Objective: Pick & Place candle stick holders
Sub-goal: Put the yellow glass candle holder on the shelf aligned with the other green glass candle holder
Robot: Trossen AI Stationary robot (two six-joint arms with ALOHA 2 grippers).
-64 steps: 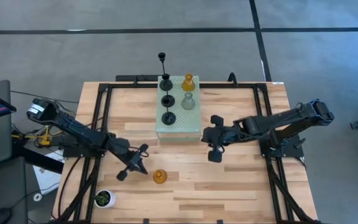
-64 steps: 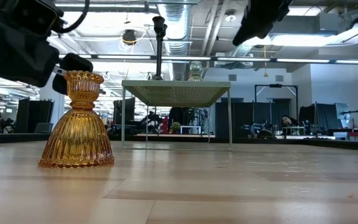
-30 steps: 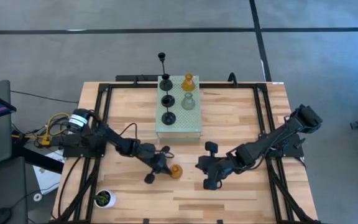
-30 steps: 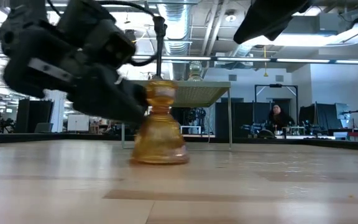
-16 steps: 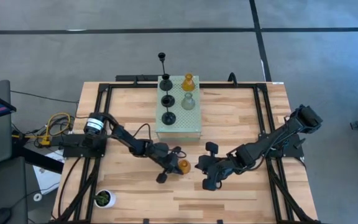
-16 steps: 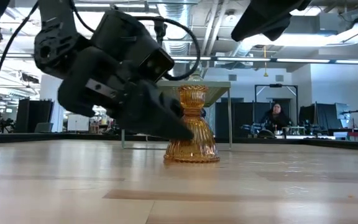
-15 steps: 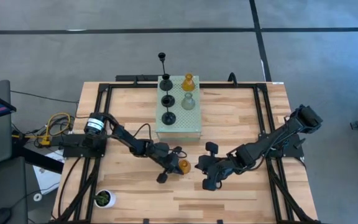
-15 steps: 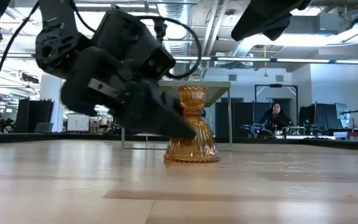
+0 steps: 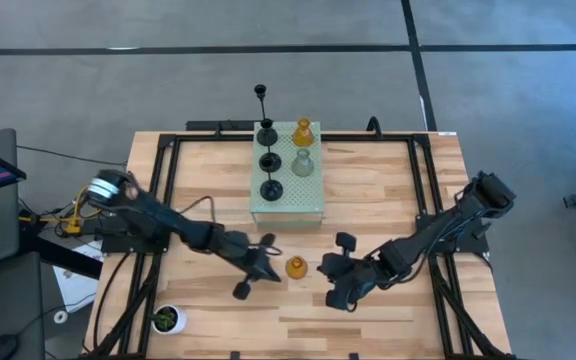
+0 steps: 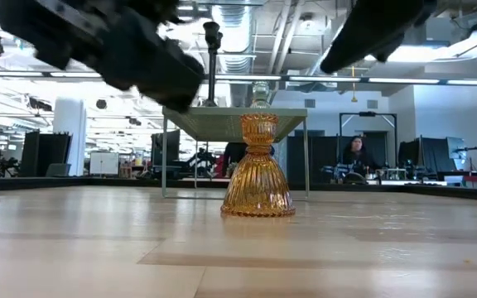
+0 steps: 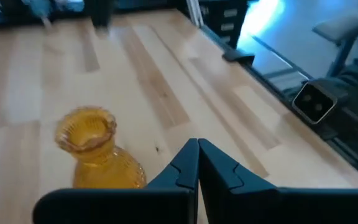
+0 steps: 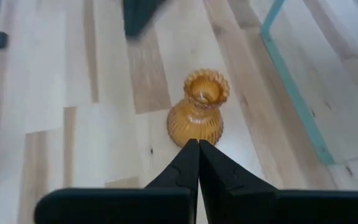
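Observation:
One squat amber candle stick holder stands upright on its wide base on the table, between my two grippers; it also shows in the low view. My left gripper is shut and empty, just to the holder's left and raised above the table. My right gripper is shut and empty, just to the holder's right and also raised. The holder lies off to one side in the left wrist view and just beyond the fingertips in the right wrist view. The other holders stand on the pale green perforated block.
On the block at the table's far middle stand three black holders, an amber one and a pale grey-green one. A white pot with a green plant stands at the near left corner. Bare wood lies along the near edge.
My left gripper, shut, has slid the amber holder a little toward the table's right edge, then drawn back toward the left and risen clear of it. The holder has stayed upright and now stands free where it was pushed to.

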